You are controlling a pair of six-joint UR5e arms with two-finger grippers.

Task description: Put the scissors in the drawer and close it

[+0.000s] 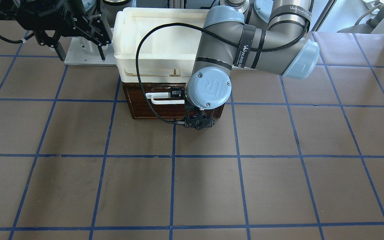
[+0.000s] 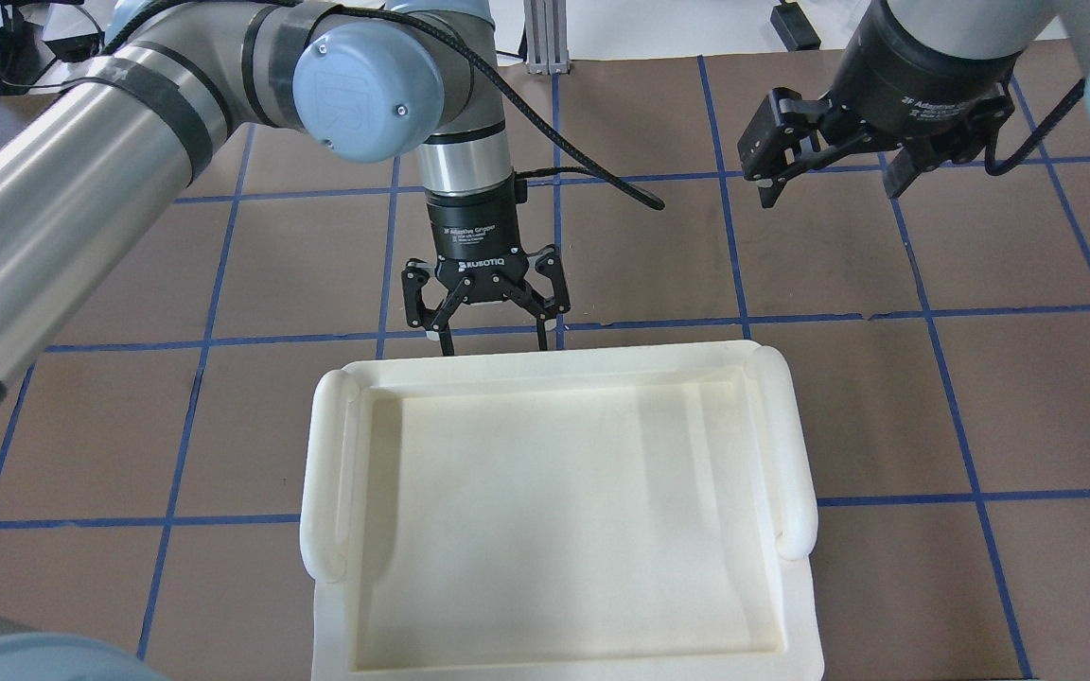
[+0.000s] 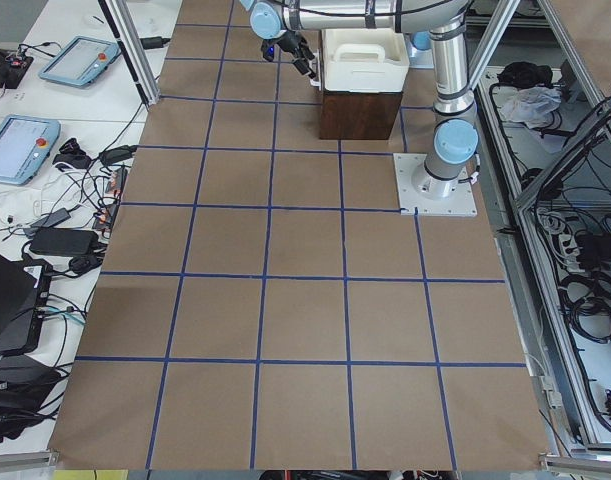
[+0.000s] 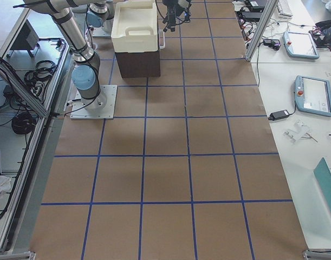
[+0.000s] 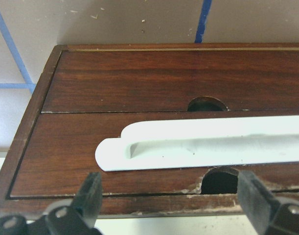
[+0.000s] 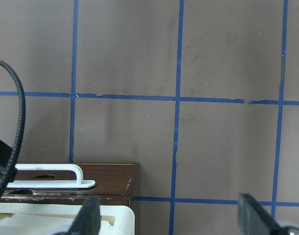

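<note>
The dark brown wooden drawer (image 1: 145, 108) with its white bar handle (image 1: 162, 99) sits pushed in, its front flush with the cabinet frame in the left wrist view (image 5: 139, 83). My left gripper (image 2: 495, 345) is open, right in front of the drawer front. Its fingers are near the handle (image 5: 213, 142) without gripping it. My right gripper (image 2: 834, 180) is open and empty, hovering above the table off to the side of the cabinet; it also shows in the front view (image 1: 78, 50). The scissors are not visible in any view.
A large white plastic tray (image 2: 554, 359) rests on top of the cabinet and hides it from above. The right arm's base plate (image 1: 75, 56) stands next to the cabinet. The brown table (image 1: 212, 186) has a blue tape grid.
</note>
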